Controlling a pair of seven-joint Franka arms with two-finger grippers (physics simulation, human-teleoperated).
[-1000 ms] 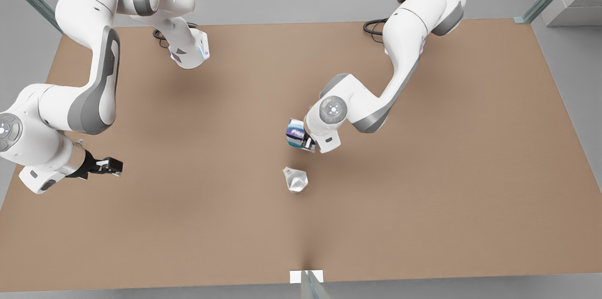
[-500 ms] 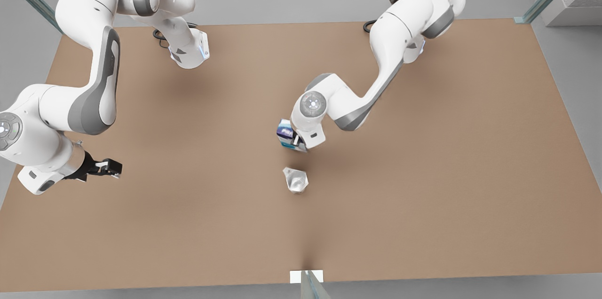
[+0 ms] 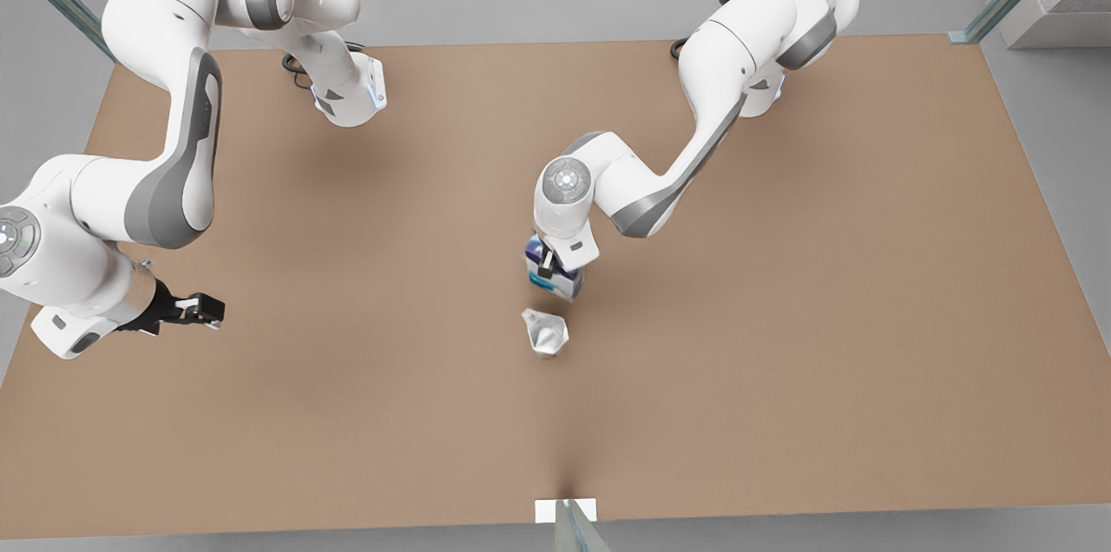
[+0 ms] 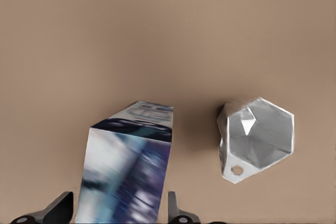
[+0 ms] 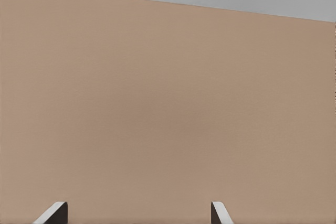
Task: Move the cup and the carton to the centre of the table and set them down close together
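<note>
Two things near: gripped carton [image 3: 553,272] just beside cup [image 3: 546,332].

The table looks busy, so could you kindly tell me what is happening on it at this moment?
The left gripper grips the white, teal and purple rectangular carton mid-table on the plain brown table, right beside the small faceted silvery-grey cup, which stands free with a narrow gap between them. The right gripper, fingers open and holding nothing, waits near the table's edge on the front view's left.
</note>
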